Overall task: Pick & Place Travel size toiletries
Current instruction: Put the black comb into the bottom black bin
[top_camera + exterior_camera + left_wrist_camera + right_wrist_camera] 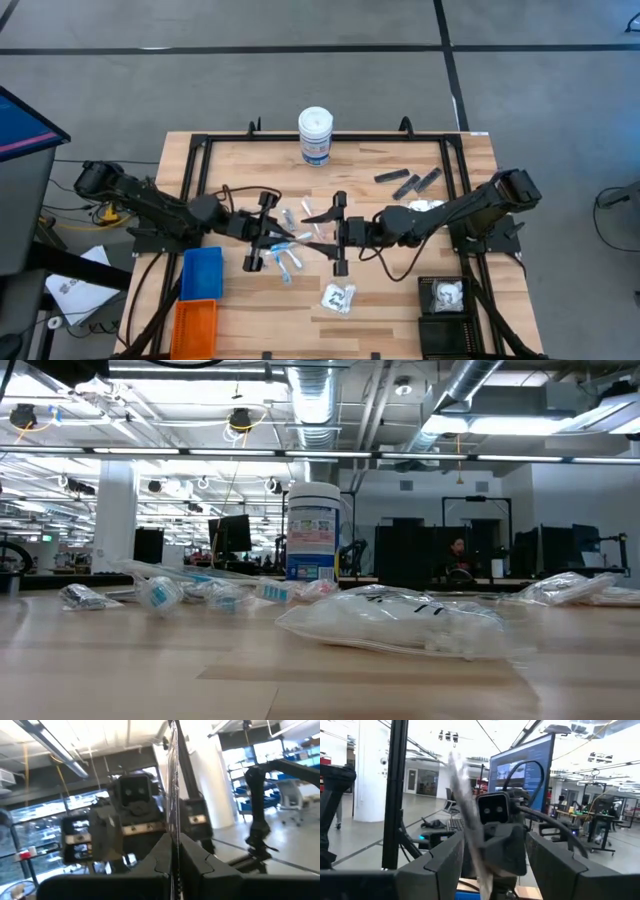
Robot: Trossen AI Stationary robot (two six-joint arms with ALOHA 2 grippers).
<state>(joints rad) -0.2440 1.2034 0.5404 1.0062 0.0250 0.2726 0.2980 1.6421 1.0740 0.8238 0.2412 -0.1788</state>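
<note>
- Left claw (283,233): fingers pressed shut on a thin stick-like item (175,795), which stands up between them in the left wrist view.
- Right claw (322,232): fingers parted, facing the left claw at mid-tabletop; a pale, blurred strip (467,815) stands between them, apparently the same item.
- Judgement: the step in hand looks like a claw-to-claw transfer; which claw ends up with the item cannot be told.
- Loose toiletries (290,255) lie just below the claws; a clear packet (338,297) lies nearer the front edge; black pieces (408,183) lie toward the back right.
- Tabletop (380,290) also carries a white canister (315,135), blue bin (202,272), orange bin (195,325), black bin (447,300).
- Next move calls for one claw gripping firmly before the other lets go, then carriage to a bin.
</note>
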